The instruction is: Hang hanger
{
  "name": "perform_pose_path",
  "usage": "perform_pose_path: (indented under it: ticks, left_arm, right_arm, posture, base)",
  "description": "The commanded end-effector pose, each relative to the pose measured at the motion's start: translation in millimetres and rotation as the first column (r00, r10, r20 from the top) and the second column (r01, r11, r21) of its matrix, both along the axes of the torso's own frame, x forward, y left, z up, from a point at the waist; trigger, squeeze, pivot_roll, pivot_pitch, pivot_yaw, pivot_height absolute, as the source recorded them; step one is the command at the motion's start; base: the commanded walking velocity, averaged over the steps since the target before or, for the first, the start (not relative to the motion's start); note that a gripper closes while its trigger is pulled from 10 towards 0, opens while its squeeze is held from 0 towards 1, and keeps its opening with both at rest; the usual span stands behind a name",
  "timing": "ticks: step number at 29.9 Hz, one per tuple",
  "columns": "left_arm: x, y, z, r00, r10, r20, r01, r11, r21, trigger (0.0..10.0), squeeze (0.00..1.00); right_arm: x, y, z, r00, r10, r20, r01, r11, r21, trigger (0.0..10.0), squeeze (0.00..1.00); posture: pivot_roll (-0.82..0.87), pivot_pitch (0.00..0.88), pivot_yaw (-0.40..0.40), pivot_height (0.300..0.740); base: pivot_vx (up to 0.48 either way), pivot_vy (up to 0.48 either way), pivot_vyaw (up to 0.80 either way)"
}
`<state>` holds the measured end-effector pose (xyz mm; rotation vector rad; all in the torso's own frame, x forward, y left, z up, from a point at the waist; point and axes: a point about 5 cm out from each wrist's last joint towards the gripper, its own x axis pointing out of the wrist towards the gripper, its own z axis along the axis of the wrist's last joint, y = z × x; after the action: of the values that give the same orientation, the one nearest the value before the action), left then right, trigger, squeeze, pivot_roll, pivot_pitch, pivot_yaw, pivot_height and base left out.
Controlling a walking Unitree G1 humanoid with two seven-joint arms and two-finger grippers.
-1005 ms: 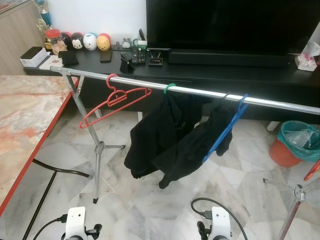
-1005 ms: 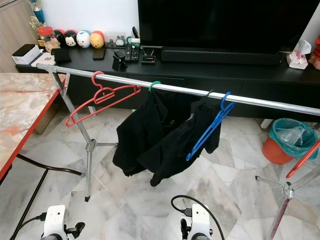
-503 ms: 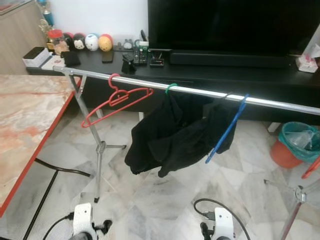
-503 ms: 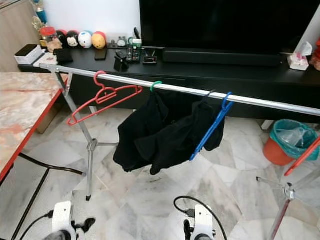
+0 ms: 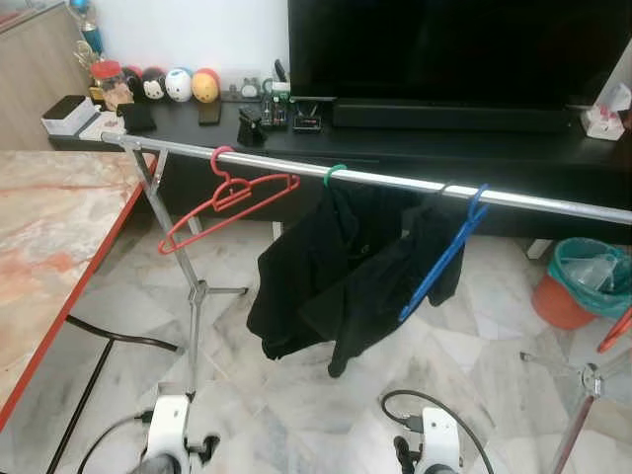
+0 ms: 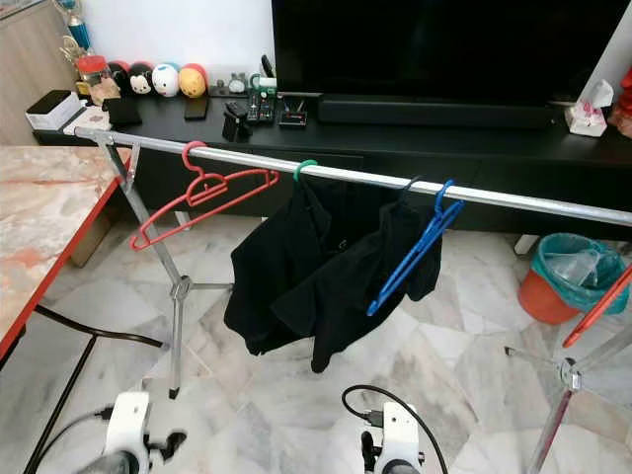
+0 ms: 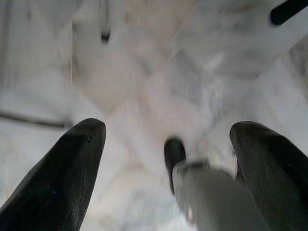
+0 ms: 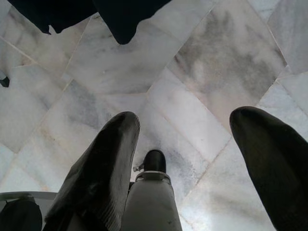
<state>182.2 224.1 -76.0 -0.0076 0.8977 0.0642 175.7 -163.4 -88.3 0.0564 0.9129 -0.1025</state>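
Red hanger [image 5: 225,194] hooked on steel rail [image 5: 395,183] near its left end, empty, tilted so 1 shoulder drops low toward the robot's left; prob. hangs skewed because hook sits on rail at an angle and carries no load. Further right along rail: green-hooked hanger [image 5: 336,174] under black jacket [image 5: 341,272], garment sagging and bunched, weight pulling it straight down; then blue hanger [image 5: 442,259] angled steeply, just beside jacket's right edge. Another red hanger [image 6: 597,308] by rack leg at far right, near orange bin w/ green liner [image 5: 581,281]. Rail carried by tripod stand [image 5: 196,296] on marble floor, in front of black TV console. Marble desk w/ red edge [image 5: 54,232] to the left. Both arms low, hanging by the legs, wrists pointing down at floor tiles. Left gripper [image 7: 168,159]: fingers spread wide, nothing between. Right gripper [image 8: 185,159]: fingers likewise apart, empty, jacket hem above it in wrist view. Judged: hanging looks done.
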Motion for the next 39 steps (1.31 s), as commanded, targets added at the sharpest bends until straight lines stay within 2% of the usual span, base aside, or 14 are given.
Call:
perform_pose_path:
  ticks: [1,5,15,31,39]
  left_arm:
    - [-5.9,2.8,-2.5,0.999,0.036,-0.014,-0.036,0.999,0.000,10.0,0.00]
    - [-6.9,4.9,-2.0,0.998,0.060,0.003,-0.060,0.998,0.004,10.0,0.00]
    - [4.5,11.1,5.8,0.995,0.074,0.059,-0.075,0.997,0.011,10.0,0.00]
    - [-4.0,7.6,1.4,0.995,0.078,0.058,-0.078,0.997,-0.003,10.0,0.00]
    - [3.3,6.0,5.0,0.994,0.069,0.085,-0.069,0.998,-0.007,10.0,0.00]
  right_arm:
    - [-2.1,-0.8,-1.0,1.000,-0.015,-0.009,0.015,1.000,0.000,10.0,0.00]
    - [-2.1,-1.6,-1.0,1.000,-0.010,-0.010,0.010,1.000,0.000,10.0,0.00]
    - [-0.1,-1.3,-0.3,1.000,-0.006,-0.011,0.006,1.000,0.004,10.0,0.00]
    - [-0.7,-3.7,-0.2,1.000,-0.002,-0.007,0.002,1.000,0.001,10.0,0.00]
    - [-0.5,-3.9,0.3,1.000,0.000,0.006,0.000,1.000,-0.004,10.0,0.00]
  posture:
    - [0.00,0.000,0.006,0.740]
    - [0.00,0.000,0.006,0.740]
    - [-0.02,0.000,0.011,0.740]
    - [-0.01,0.000,0.009,0.740]
    - [-0.01,0.000,0.007,0.740]
  base:
    - [0.000,0.000,0.00]
    - [0.000,0.000,0.00]
    - [0.000,0.000,0.00]
    - [0.015,0.000,-0.03]
    - [0.257,0.000,-0.34]
